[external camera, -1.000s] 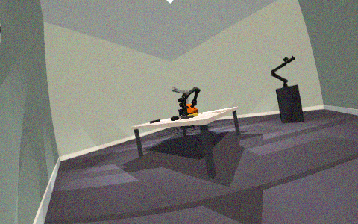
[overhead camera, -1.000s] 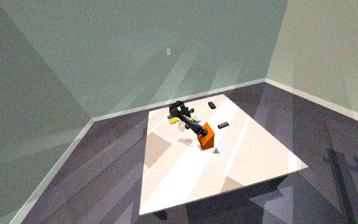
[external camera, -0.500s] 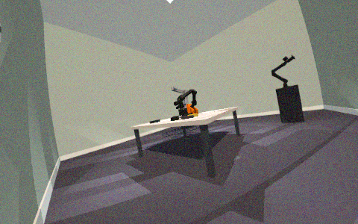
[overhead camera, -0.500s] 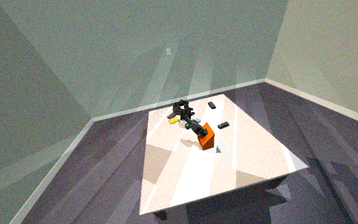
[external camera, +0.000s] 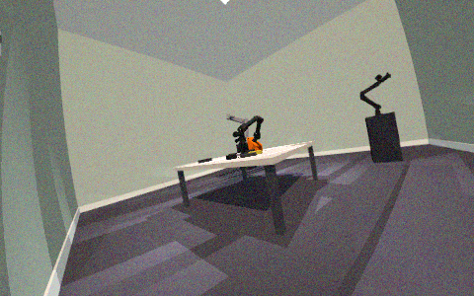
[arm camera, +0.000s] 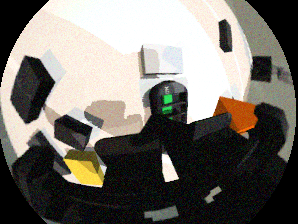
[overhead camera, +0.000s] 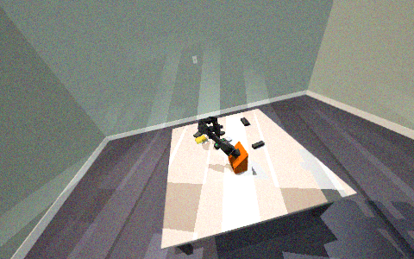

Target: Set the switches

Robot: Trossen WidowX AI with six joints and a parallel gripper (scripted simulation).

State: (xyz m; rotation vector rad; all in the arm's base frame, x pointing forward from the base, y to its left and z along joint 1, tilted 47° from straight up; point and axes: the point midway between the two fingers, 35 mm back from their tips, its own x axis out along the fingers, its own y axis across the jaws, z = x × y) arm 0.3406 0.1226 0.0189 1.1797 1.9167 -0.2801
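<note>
Pincer closed, nothing visible between its fingers. Controller on the bench, switches up, just beyond the fingertips; contact cannot be determined.

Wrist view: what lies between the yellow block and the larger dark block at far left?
A smaller dark block lies between the yellow block and the larger dark block, in the wrist view.

yellow block near hand, perhaps obstructing

Pale table, greenish walls.
</note>
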